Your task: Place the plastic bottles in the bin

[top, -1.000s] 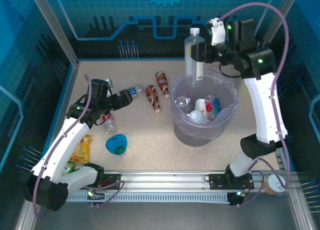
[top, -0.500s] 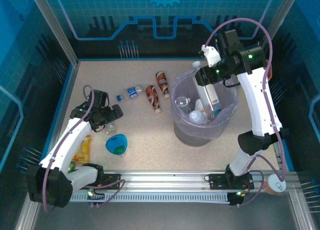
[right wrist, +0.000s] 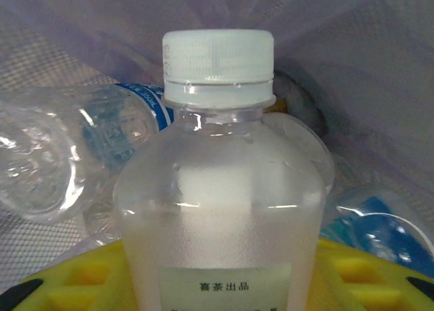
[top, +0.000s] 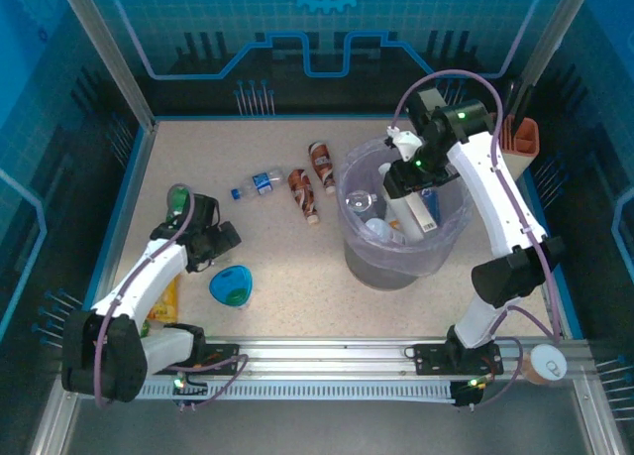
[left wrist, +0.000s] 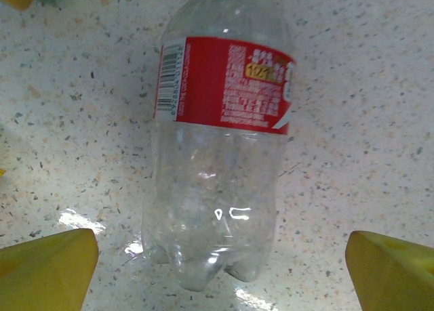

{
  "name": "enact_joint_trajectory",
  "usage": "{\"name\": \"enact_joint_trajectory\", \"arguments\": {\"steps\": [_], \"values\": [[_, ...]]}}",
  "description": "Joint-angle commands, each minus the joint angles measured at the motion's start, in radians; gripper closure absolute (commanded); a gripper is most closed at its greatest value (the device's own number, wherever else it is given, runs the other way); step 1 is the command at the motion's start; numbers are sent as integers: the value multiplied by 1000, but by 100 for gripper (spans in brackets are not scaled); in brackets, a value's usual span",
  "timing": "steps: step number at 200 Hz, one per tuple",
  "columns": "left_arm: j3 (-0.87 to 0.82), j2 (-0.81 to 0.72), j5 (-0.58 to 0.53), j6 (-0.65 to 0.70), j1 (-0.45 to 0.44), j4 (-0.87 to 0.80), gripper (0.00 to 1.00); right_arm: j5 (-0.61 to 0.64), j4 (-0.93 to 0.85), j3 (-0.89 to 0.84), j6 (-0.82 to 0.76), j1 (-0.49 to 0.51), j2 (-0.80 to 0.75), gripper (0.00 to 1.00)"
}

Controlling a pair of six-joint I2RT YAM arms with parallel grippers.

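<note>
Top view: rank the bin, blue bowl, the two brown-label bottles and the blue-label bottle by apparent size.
1. bin
2. blue bowl
3. left brown-label bottle and right brown-label bottle: alike, not ranked against each other
4. blue-label bottle: looks slimmer, but close to the brown ones, so unsure

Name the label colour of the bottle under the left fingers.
Red label, with white print; clearest in the left wrist view.
</note>
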Motion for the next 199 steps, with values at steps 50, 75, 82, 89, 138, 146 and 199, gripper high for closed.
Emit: {"name": "enact_joint_trajectory", "arguments": {"steps": [50,75,82,89,138,146,199], "values": [[-48,53,-20,-23,23,99,7,-57,126,-42,97,10,-51,35],[-55,71,1,-30,25,118,9,-47,115,6,107,-3,-85,27],[-60,75,7,-33,26,123,10,-48,119,15,108,-7,-96,25],[-66,80,13,-38,25,128,10,-51,125,21,111,-11,-110,24],[-94,82,34,-51,25,154,23,-87,253,-14,161,-27,-205,19],[-94,82,34,-49,25,153,26,-86,291,-36,176,-27,-225,19],[-80,75,25,-27,25,142,45,-184,493,-157,281,-38,-296,19]]}}
